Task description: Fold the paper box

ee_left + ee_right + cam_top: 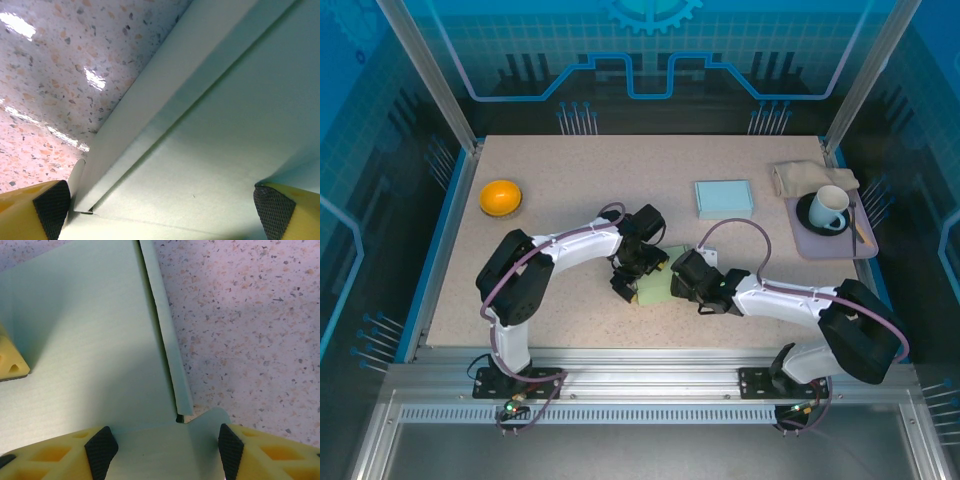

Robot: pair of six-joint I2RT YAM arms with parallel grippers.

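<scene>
pale green paper box (pixel 90 350) lies flat directly beneath both grippers. the right gripper (pixel 166 450), half open and holding nothing, straddles its corner tab; the long side flap runs straight ahead of it. the left gripper (pixel 161 207) gapes wide, empty, over the opposite panel. speckled desk (pixel 250 315) shows just right of the flap.

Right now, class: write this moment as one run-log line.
paper box: flat sheet, side flap creased | left jaws: open above sheet | right jaws: open astride corner tab
</scene>
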